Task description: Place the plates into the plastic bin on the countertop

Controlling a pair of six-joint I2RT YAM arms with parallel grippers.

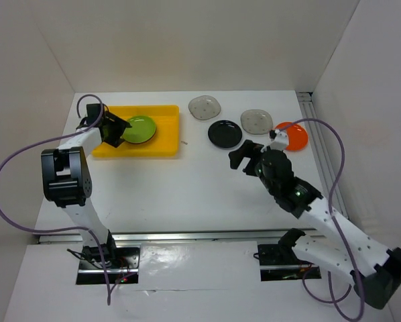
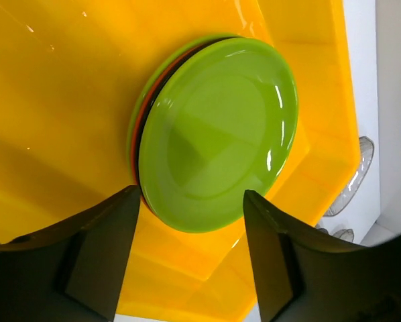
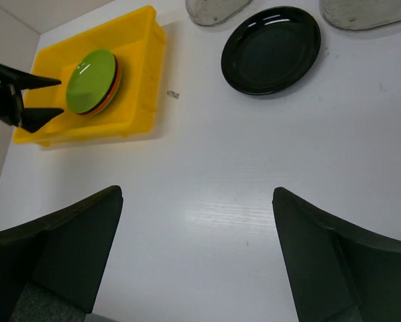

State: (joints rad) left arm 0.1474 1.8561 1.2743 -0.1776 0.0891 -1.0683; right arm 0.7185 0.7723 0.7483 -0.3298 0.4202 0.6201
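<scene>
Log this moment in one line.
left pincer: open over plastic bin; right pincer: open, empty; stack top: green plate; countertop: black plate, orange plate, two grey plates

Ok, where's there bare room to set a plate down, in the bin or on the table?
In the bin, only a narrow strip right of the plate stack is bare; the left pincer hangs over the left part. On the table, the patch between bin, black plate and right pincer is free. The far right is crowded with plates.

Under the top green plate (image 2: 217,134) you saw the lower plates (image 2: 138,129) only as thin rims. Two grey plates (image 3: 214,8) ran off the upper edge. A speck (image 3: 174,94) on the desk (image 3: 254,168) was too small to name.
</scene>
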